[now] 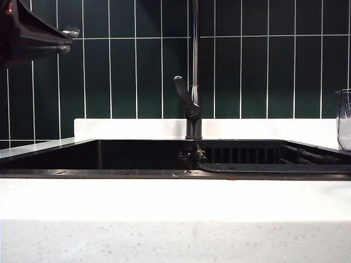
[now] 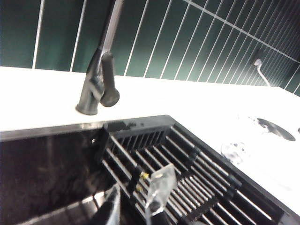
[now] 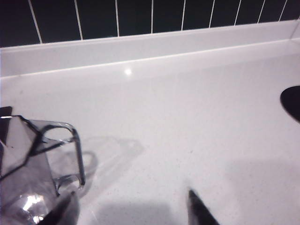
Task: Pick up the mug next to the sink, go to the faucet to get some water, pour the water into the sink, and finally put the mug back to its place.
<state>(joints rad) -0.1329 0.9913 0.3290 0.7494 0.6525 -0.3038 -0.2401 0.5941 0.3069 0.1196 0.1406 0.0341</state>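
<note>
The clear mug (image 1: 344,120) stands on the white counter at the far right of the exterior view, cut by the frame edge. In the right wrist view the mug (image 3: 40,164) shows a clear handle and sits just outside one finger of my right gripper (image 3: 131,210). That gripper is partly open over bare counter. The dark faucet (image 1: 193,104) rises behind the black sink (image 1: 109,174). My left gripper (image 1: 66,41) hangs high at the upper left. In its wrist view the left gripper (image 2: 136,201) is nearly shut with a clear shape at its fingertips, above the sink (image 2: 47,159), with the faucet (image 2: 98,89) beyond.
A black slatted rack (image 2: 187,173) fills the right part of the sink. Green tiled wall runs behind the white counter (image 1: 175,197). A dark round patch (image 3: 293,101) lies on the counter beyond the mug. A blurred clear shape (image 2: 234,152) sits on the counter past the sink's end.
</note>
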